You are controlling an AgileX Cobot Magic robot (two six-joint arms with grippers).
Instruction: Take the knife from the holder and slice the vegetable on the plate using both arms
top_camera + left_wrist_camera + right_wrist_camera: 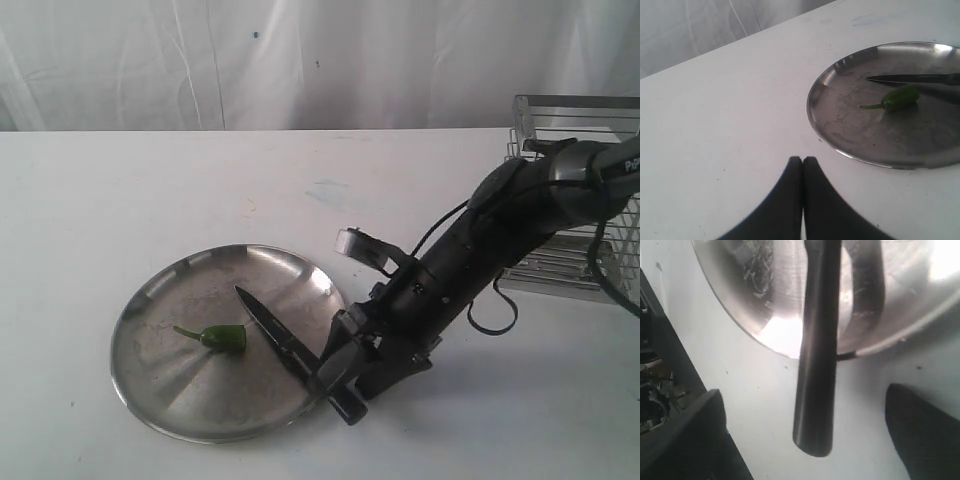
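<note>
- Nearest, at the left gripper (803, 161): shut tight, empty, above the table (715, 125) beside the plate (826, 131).
- At the right gripper (338, 378): fingers (920, 430) spread wide astride the knife (272, 328) handle, gripping nothing.
- Probably best: centre on the handle, close firmly, then lift.
- Blade inside the rim, just beside the vegetable (222, 338).
- Farthest back, the holder (556, 272).

1. Large round stainless-steel plate (150, 300): shiny metal, scuffed and finely scratched.
2. Long knife (268, 322): smooth, glossy steel blade; black handle with a satin sheen.
3. Small green chili pepper (222, 338): smooth, glossy skin.
4. White tabletop (150, 190): matt, lightly speckled.
5. Boxy silver wire rack (575, 103): bright metal bars.
6. White backdrop (300, 60): soft, creased cloth.
</note>
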